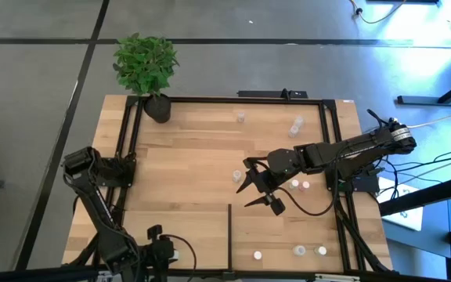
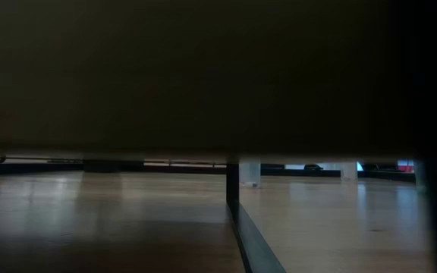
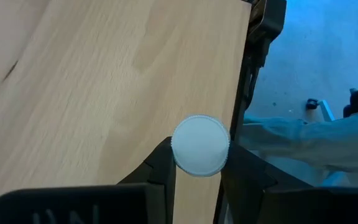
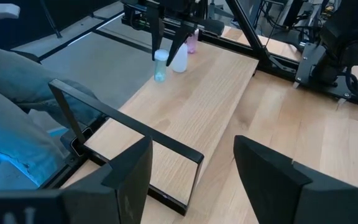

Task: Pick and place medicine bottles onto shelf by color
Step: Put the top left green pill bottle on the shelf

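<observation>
While the left gripper [image 3: 194, 177] pinches a white-capped medicine bottle [image 3: 200, 145] at the shelf's [image 1: 186, 149] near-left edge, right gripper [image 1: 258, 188] hangs just right of the shelf w/ fingers spread, holding nothing, other bottles [image 1: 301, 186] scattered nearby, potted plant [image 1: 147, 66] at far corner.

I was running the rig in what looked like a robotics lab or workshop. The wooden tabletop [image 1: 178, 157] sat on a bare grey concrete floor [image 1: 45, 86] crossed by dark seams. Black metal framing [image 1: 225, 99] edged the work area, cables [image 1: 433, 168] trailed off beside the right arm's base, and a further metal stand [image 1: 437, 98] stood nearby. A potted plant [image 1: 146, 66] on one table corner was the only decoration I saw.
</observation>
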Tool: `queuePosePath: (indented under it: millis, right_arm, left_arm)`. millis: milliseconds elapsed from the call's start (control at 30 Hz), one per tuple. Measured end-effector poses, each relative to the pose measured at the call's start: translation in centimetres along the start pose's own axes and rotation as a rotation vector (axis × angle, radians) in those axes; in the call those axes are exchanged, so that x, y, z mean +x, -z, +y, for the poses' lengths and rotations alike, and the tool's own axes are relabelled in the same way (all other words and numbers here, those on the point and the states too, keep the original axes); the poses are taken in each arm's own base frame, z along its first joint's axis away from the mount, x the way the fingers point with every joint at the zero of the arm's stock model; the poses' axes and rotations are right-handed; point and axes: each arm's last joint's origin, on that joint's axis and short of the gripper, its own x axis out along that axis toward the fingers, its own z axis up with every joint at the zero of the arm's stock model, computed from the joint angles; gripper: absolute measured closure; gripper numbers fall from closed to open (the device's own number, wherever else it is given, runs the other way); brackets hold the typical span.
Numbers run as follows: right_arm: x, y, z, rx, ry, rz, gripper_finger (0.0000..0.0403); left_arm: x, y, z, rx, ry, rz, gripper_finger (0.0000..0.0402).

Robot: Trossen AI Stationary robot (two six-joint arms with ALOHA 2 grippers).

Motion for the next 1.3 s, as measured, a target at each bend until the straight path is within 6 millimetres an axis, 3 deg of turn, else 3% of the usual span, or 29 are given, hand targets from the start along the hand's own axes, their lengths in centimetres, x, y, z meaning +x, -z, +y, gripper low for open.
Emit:
queuePosePath:
  millis: [300,700,1300]
  right_arm:
    - [0.0,0.0,0.0,0.000,0.000,0.000,0.0175]
    - [0.0,0.0,0.0,0.000,0.000,0.000,0.0175]
    - [0.0,0.0,0.0,0.000,0.000,0.000,0.0175]
  left_arm:
    - [0.8,1.1,-0.3,0.027,-0.017,0.011,0.0314]
    - [1.0,1.3,-0.3,0.036,-0.025,0.009,0.0314]
    - [2.1,-0.4,0.1,0.061,-0.032,0.035,0.0314]
